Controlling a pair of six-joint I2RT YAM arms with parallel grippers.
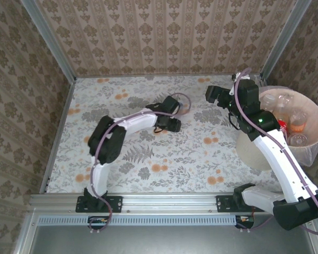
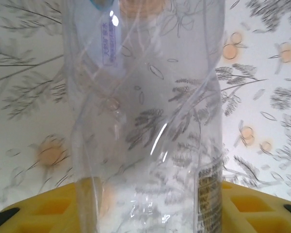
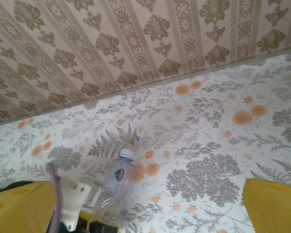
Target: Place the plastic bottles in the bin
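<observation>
A clear plastic bottle (image 2: pixel 145 121) with a white cap and a small blue label lies on the flowered table, and my left gripper (image 2: pixel 145 221) is closing on its lower body, yellow pads (image 2: pixel 43 208) on either side. From above, that gripper (image 1: pixel 170 120) sits mid-table with the bottle (image 1: pixel 181 103) reaching away from it. In the right wrist view the same bottle (image 3: pixel 117 175) points up-right from the left gripper (image 3: pixel 75 206). My right gripper (image 1: pixel 214 95) hangs open and empty beside the bin (image 1: pixel 253 153), which holds several plastic bottles (image 1: pixel 290 114).
Patterned walls close the table at the back and left side. The pale bin stands at the right edge, just behind my right arm (image 1: pixel 273 148). A metal rail (image 1: pixel 169 200) runs along the near edge.
</observation>
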